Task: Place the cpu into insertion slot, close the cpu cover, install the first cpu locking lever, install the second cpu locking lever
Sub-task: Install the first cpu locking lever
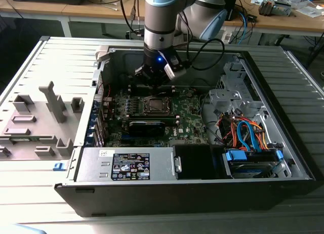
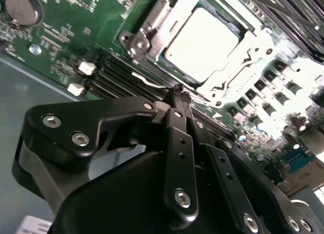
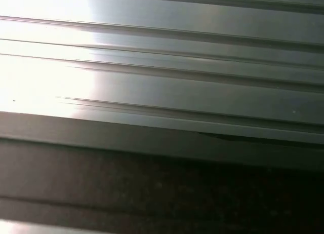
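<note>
Cpu is seen lying in the insertion slot under the cpu cover, just beyond the hand, whose fingers are pressed together and hold nothing.

"Are the locking levers sitting latched beside the cpu cover?"

"Glare is washing that side out in the second wrist view; I cannot tell. The gripper is blocking the board nearest the cover, and its own body is running off the picture's edge."
</note>
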`<state>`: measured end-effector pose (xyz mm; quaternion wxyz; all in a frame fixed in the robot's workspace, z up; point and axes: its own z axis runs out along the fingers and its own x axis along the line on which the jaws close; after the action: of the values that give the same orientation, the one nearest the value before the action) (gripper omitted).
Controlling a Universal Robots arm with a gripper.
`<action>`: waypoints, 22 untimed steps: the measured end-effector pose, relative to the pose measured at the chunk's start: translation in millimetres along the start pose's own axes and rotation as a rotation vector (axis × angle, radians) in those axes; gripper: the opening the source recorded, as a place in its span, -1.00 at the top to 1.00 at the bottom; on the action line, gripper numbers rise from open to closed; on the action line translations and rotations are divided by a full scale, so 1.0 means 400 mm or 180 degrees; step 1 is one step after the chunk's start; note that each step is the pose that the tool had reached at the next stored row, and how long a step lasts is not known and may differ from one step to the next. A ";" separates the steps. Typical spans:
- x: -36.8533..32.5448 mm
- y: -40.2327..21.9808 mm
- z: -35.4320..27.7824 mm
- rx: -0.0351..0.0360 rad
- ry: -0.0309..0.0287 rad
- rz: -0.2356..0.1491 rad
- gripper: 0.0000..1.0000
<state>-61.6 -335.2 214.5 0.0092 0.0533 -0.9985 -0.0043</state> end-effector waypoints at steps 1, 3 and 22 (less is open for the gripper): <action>-0.005 -0.001 0.001 0.0000 0.0000 0.0000 0.79; -0.013 -0.001 0.003 0.0000 0.0001 -0.0001 0.79; -0.055 -0.006 0.020 0.0000 0.0002 -0.0002 0.79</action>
<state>-39.6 -335.3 206.0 0.0095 0.0536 -0.9985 -0.0042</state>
